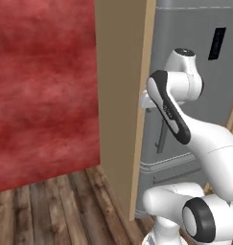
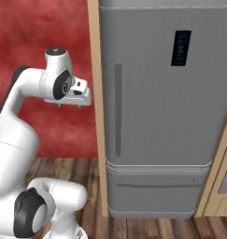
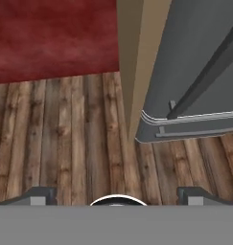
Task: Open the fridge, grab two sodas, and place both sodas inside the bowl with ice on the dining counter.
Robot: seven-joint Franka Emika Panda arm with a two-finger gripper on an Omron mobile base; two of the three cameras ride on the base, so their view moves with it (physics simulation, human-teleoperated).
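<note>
Fridge (image 2: 157, 116), tall, grey, metallic and shut within its tan wood surround (image 2: 95, 93), looks rigid and heavy-doored, so I judge its long vertical handle (image 2: 117, 109) the place to hook my gripper (image 2: 69, 106), now wide open and empty beside it.

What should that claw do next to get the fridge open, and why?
Probably swing right toward the fridge's long vertical handle and bring its open fingers around it. The fridge door is shut, and the claw hangs open with nothing in it, pointing down at the floor, left of the wood surround and apart from the handle.
</note>
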